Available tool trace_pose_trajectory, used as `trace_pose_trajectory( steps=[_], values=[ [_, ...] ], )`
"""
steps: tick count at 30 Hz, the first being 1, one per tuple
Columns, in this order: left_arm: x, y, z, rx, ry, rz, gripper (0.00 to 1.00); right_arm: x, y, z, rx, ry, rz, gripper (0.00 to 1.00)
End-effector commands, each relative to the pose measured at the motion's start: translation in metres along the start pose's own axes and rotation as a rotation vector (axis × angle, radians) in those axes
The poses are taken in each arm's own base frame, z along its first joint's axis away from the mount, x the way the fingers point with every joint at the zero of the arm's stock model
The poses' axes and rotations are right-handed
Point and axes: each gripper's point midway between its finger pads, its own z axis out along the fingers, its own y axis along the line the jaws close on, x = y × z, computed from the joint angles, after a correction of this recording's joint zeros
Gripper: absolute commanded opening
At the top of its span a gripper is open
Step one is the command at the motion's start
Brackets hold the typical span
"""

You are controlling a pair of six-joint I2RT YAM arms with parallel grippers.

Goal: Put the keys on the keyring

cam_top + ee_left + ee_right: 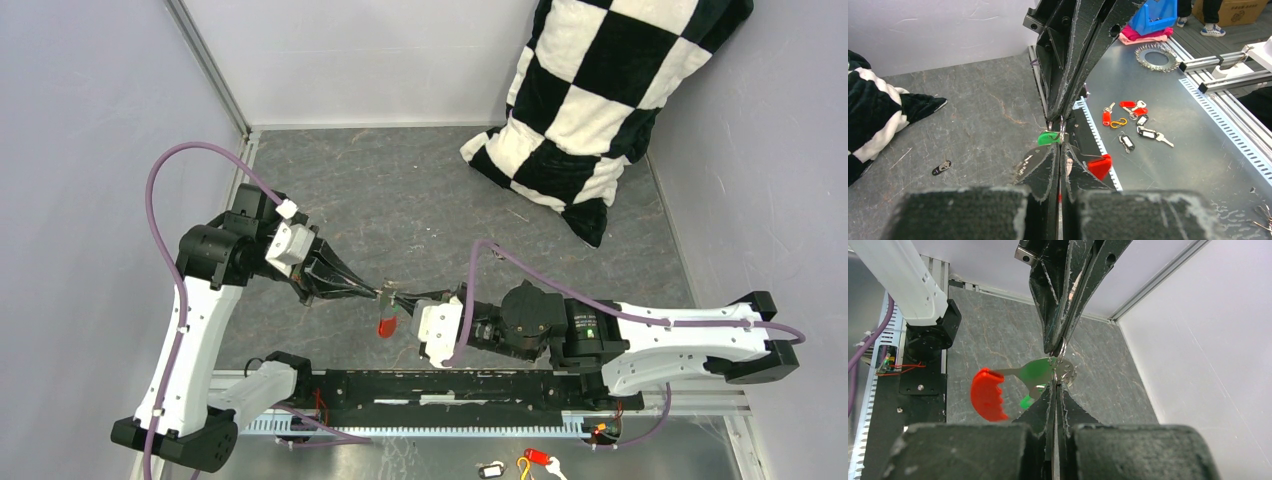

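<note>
Currently: left end effector (372,291) and right end effector (405,298) both clenched on keyring (1066,374); red key (386,326) and green key (1037,371) attached.

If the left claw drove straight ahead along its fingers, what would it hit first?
The right claw, almost at once: it faces the left claw tip to tip, with only the keyring pinched between them. Both wrist views show them lined up.

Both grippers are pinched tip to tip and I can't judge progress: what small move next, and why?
Probably ease the right gripper open, with the left gripper holding the keyring. The red key and green key seem to hang from it already, while a small dark key lies loose on the table.
</note>
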Motion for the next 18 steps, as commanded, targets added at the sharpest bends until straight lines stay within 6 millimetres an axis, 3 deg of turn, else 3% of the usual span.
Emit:
trace_pose_trajectory(
  steps=[1,18],
  values=[
    [-0.0164,-0.0067,0.0022,0.032,-0.085,0.070,0.02,-0.0123,-0.0034,0.0008,0.023,-0.040,-0.006,0.00],
    [-0.0098,-0.0058,0.0017,0.026,-0.083,0.033,0.02,-0.0169,-0.0024,0.0025,0.023,-0.036,-0.035,0.00]
  ],
)
